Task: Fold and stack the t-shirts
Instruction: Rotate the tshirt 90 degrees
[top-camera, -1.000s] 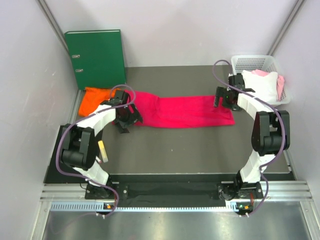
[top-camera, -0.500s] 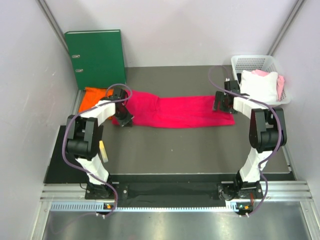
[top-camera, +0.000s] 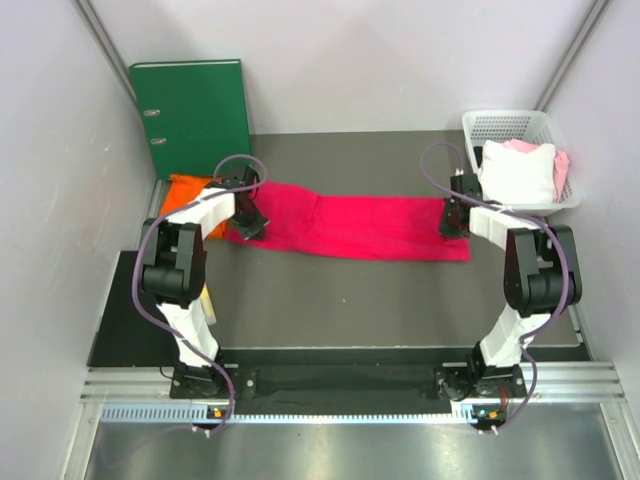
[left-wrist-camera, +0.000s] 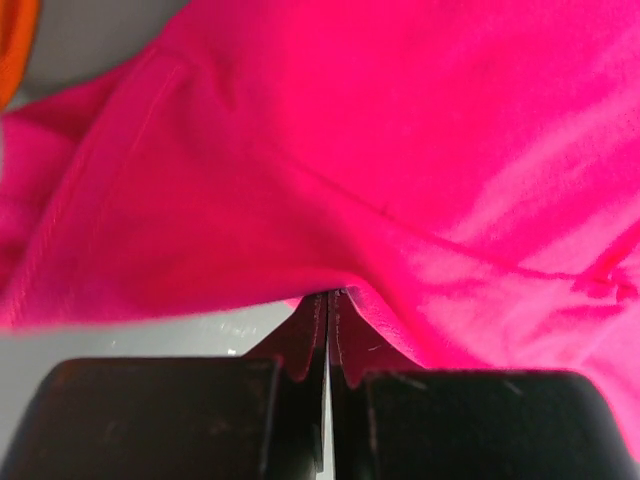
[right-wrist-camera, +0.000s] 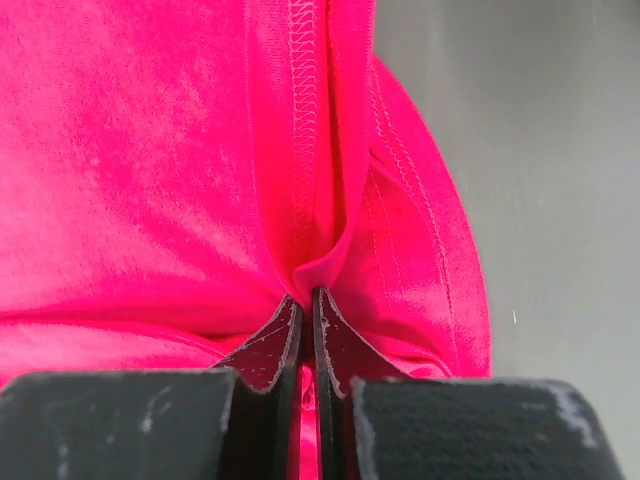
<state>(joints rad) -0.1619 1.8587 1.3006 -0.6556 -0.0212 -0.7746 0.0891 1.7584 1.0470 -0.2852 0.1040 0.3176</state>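
Left wrist view shows the left pincer (left-wrist-camera: 328, 300) clamped on a fold at the left end of the crimson-pink t-shirt (top-camera: 350, 225), and the right pincer (right-wrist-camera: 305, 300) is clamped on its stitched right hem. The shirt lies spread sideways across the tabletop (top-camera: 350, 290) between the 2 arms. The orange t-shirt (top-camera: 185, 190) lies bunched just beside its far left end, in front of the green binder (top-camera: 195, 110).
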